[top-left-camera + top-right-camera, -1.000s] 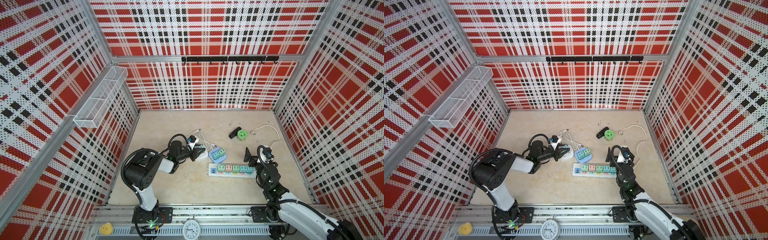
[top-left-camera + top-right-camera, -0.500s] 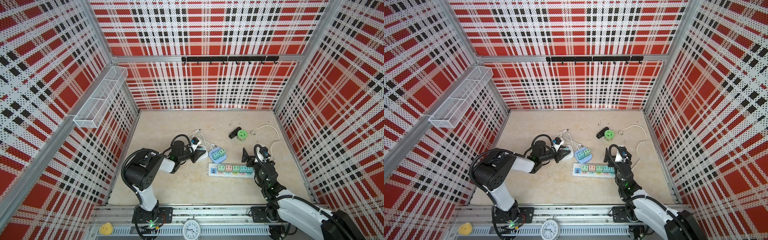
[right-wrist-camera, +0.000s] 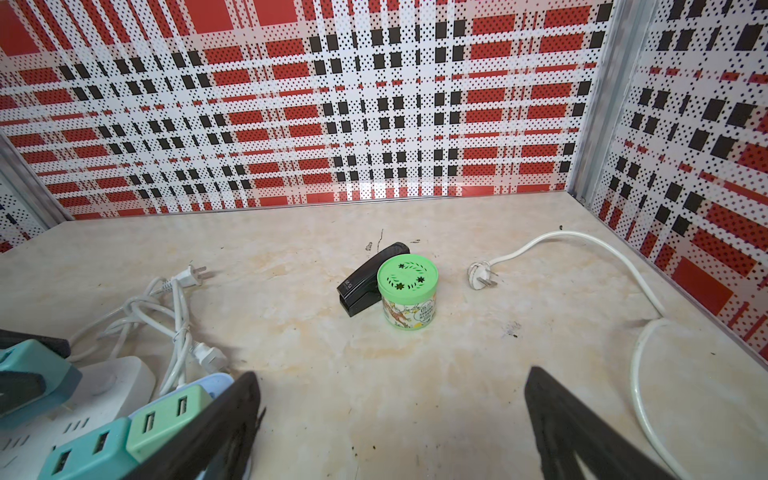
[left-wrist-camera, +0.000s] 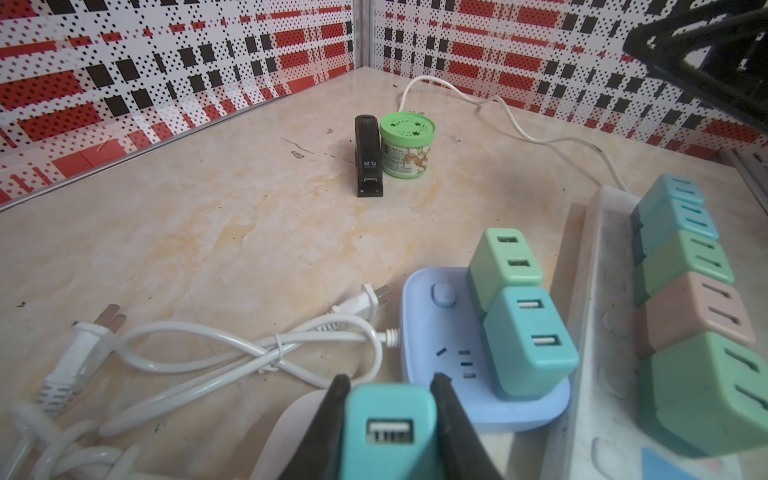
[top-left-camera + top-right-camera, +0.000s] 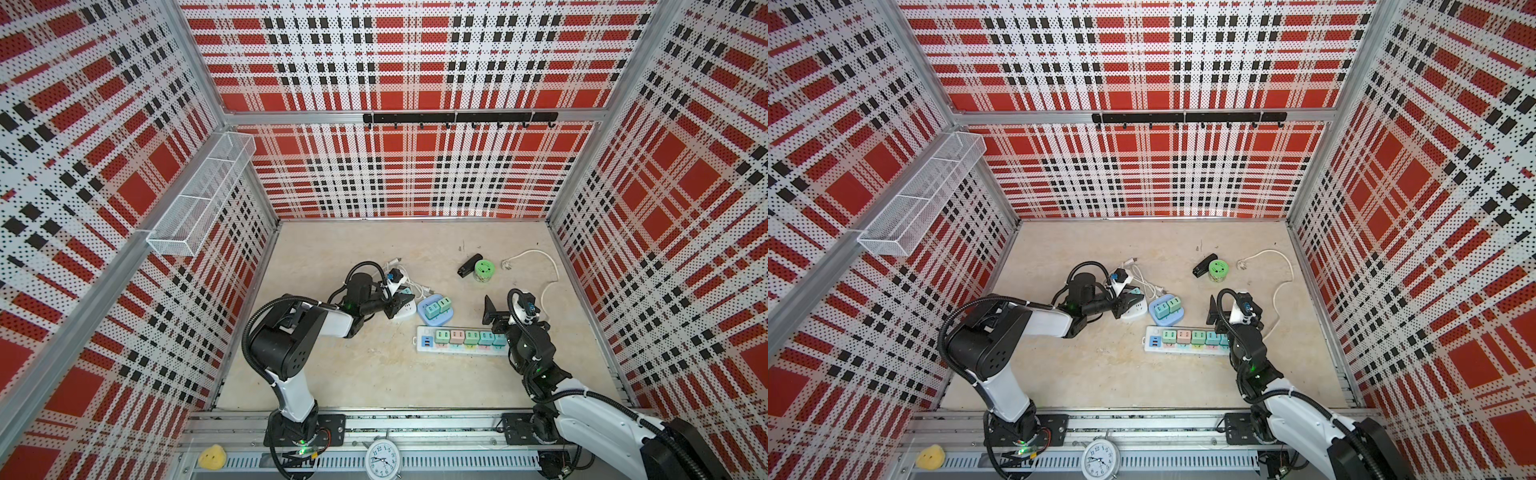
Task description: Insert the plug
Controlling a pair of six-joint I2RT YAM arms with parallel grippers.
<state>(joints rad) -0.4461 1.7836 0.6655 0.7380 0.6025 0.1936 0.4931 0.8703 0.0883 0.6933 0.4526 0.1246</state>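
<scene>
Two grippers show in both top views. The left gripper is clamped on a teal charger plug, low over a small white power strip that lies just beside a blue power strip. The right gripper stands wide with nothing in it, at the right end of a long white power strip carrying five chargers in a row. A black stapler and a green jar stand together farther back on the tabletop.

From the left wrist, the plug sits pinched between two black fingers, its USB port facing the camera. The white strip lies beneath it, but whether the prongs reach a socket is hidden. The blue strip holds a green charger and another teal one.

From the right wrist, the fingers spread wide over bare tabletop. A white cord ends unplugged near the jar.
</scene>
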